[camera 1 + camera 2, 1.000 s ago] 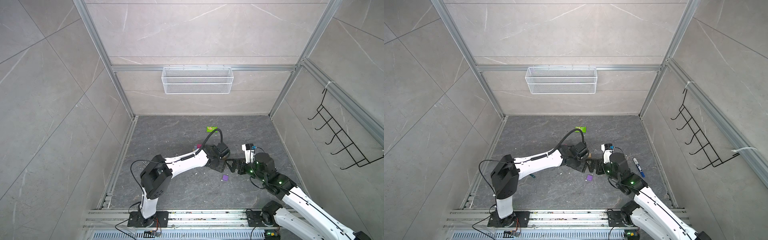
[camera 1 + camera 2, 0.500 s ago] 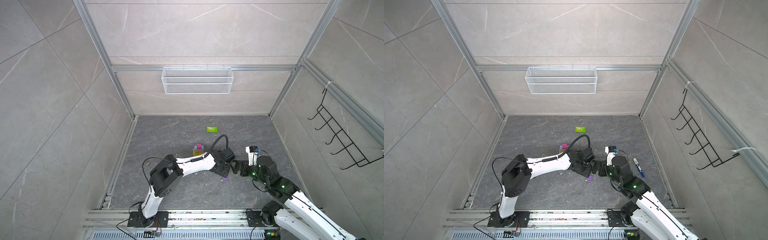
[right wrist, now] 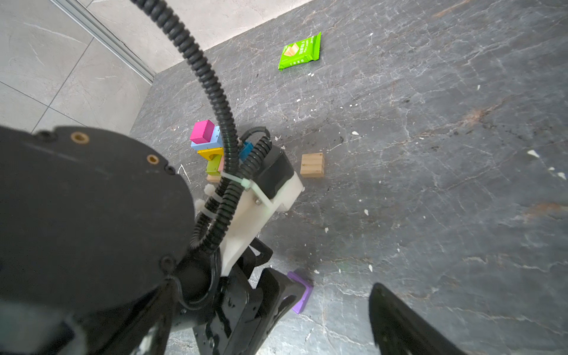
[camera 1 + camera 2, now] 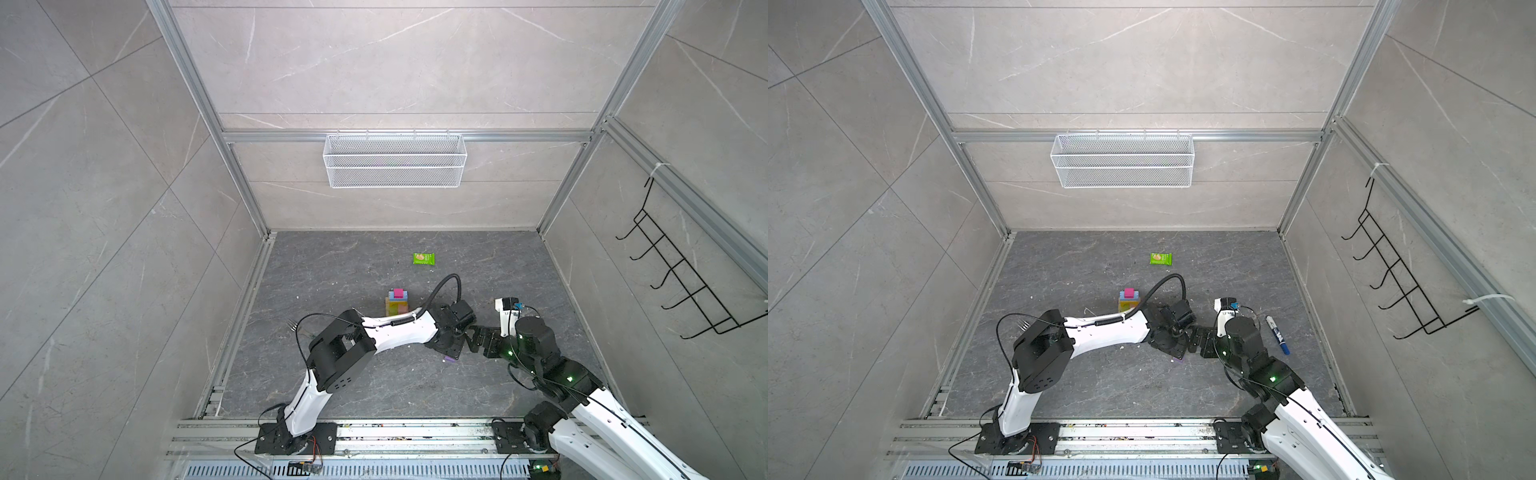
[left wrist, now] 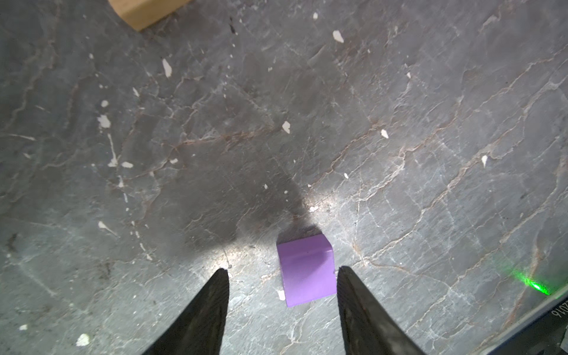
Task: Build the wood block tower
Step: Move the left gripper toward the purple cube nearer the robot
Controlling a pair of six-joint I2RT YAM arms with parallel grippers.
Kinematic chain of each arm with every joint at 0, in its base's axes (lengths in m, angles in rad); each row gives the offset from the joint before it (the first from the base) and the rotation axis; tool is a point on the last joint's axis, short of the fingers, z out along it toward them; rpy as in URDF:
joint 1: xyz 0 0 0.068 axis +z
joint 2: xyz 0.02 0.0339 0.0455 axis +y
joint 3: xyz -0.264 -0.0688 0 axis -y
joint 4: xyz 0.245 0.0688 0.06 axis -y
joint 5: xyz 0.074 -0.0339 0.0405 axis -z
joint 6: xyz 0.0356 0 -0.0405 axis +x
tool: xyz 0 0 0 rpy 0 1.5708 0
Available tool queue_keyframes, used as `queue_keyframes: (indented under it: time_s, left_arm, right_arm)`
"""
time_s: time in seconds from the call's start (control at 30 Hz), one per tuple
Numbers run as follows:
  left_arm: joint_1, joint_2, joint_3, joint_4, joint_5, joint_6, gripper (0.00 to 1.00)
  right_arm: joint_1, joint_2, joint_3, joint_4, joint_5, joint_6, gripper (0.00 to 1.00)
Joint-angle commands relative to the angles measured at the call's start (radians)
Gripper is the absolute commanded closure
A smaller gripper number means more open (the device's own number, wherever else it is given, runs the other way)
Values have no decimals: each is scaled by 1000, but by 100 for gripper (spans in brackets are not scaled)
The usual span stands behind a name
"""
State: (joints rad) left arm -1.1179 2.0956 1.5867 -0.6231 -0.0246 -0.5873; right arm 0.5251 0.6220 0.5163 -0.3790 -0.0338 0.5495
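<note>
Since a second ago the left arm (image 4: 395,332) has swung toward the lower part of both top views, uncovering the tower (image 4: 397,302) just left of centre, and its jaws have narrowed; the tower stands stepped, magenta cube (image 3: 202,131) uppermost, with the arm's cable (image 4: 444,286) arching close beside it, so a careless lift-out could, I judge, brush it over; a loose tan block (image 3: 312,165) lies just right of the tower; further right, the left gripper (image 5: 282,269) is down at the floor (image 5: 399,123), half-closed around the purple cube (image 5: 307,272) but not yet clamped; in the left wrist view the cube sits slightly skewed, hard against the finger at lower right of the frame, with a clear gap to the finger at lower left; closing from here may shove or twist it, leaving a corner pinch that slips in transit; rightmost, the right gripper (image 4: 473,340) waits just beside, jaws spread wide and empty, near enough to be bumped.
</note>
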Motion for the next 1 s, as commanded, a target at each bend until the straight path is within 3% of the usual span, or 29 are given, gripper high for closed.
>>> queue_keyframes:
  time_s: [0.0, 0.33, 0.67, 0.97]
  left_arm:
    - [-33, 17, 24, -32, -1, -28, 41]
    - [-14, 1, 68, -75, 30, -39, 40]
    - [-13, 9, 70, -100, 20, -25, 40]
    - [-14, 29, 67, -95, 10, -21, 41]
  right_arm:
    - [6, -26, 29, 15, 7, 0, 1]
    - [6, -7, 60, -202, 153, 48, 1]
    - [4, 46, 71, -362, 356, 217, 1]
    - [5, 42, 64, -341, 379, 239, 0]
